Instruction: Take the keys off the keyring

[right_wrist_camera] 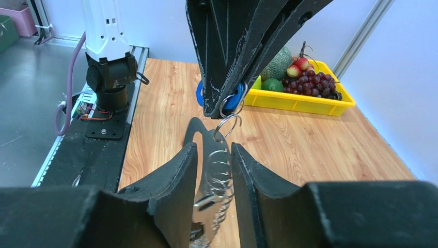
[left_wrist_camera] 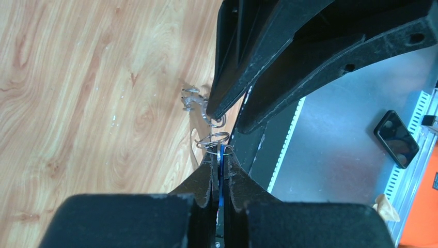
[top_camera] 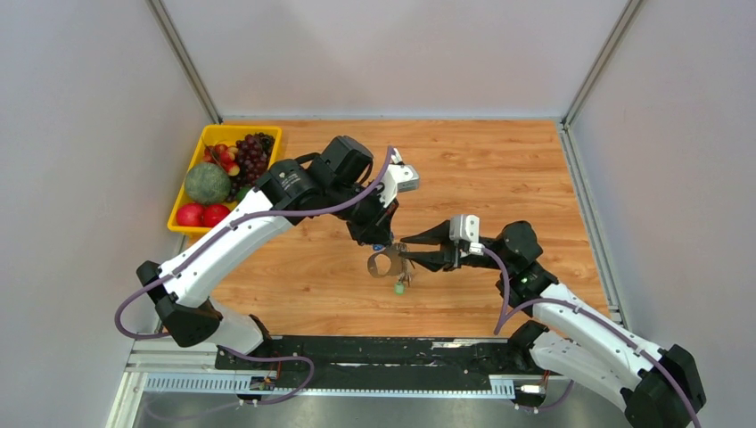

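Left jaws tight on a blue-headed key [left_wrist_camera: 220, 168]; right jaws either side of the wire coil [right_wrist_camera: 219, 173], grip unclear.

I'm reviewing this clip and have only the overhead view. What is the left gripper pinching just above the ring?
Observer: The left gripper is shut on a blue key head.
Operator: And the right one?
Observer: The right gripper has its jaws either side of a coil of wire rings. I cannot tell whether they clamp it.
Operator: Anything outside my frame?
Observer: A phone lies on the grey metal surface.
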Motion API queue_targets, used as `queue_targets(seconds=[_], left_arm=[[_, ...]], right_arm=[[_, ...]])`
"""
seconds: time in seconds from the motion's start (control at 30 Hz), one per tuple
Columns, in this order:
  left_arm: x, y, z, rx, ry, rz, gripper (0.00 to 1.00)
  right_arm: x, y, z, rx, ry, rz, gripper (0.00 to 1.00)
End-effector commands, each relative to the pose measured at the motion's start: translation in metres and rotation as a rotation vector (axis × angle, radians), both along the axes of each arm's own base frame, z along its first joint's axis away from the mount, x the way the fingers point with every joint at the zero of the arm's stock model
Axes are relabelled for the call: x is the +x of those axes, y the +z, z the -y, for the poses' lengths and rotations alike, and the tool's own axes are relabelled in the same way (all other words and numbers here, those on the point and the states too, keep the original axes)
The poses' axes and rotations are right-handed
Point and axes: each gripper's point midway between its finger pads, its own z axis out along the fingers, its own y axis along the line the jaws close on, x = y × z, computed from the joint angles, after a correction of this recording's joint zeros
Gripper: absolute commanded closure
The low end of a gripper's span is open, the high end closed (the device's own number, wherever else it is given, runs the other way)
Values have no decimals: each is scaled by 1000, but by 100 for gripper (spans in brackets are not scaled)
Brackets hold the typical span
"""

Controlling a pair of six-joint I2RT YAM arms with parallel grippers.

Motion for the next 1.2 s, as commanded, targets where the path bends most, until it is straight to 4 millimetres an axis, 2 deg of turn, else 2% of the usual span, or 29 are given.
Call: queue_targets(seconds=[0.0,0.47,0.63,0.8,0.9,0.97,1.03,1.1,1.17], left_arm=[[-1,26,9,-80,-30,45,100],[-3,20,14,-63,-45,31,100],[-4,20,16,-65,-48,35,100],[-5,25,15,-76,-40,39,100],[-7,27,14,-80,-33,32,100],[-7,26,14,-78,-34,34,100],[-5,22,13,-61,-23,40,100],[-2,17,11,-39,-10,54,100],[1,16,9,-25,2,77,100]], right_arm=[[-7,28,-5,48,50,64,65],[-9,29,-10,46,78,61,68],[-8,26,-11,35,80,49,76],[-6,22,-12,16,75,36,80],[-7,22,-12,10,81,36,98],[-9,23,-12,7,93,30,100],[-10,23,-14,-2,104,-6,100],[-1,30,-17,-10,69,-113,100],[5,26,-22,-57,61,-229,100]])
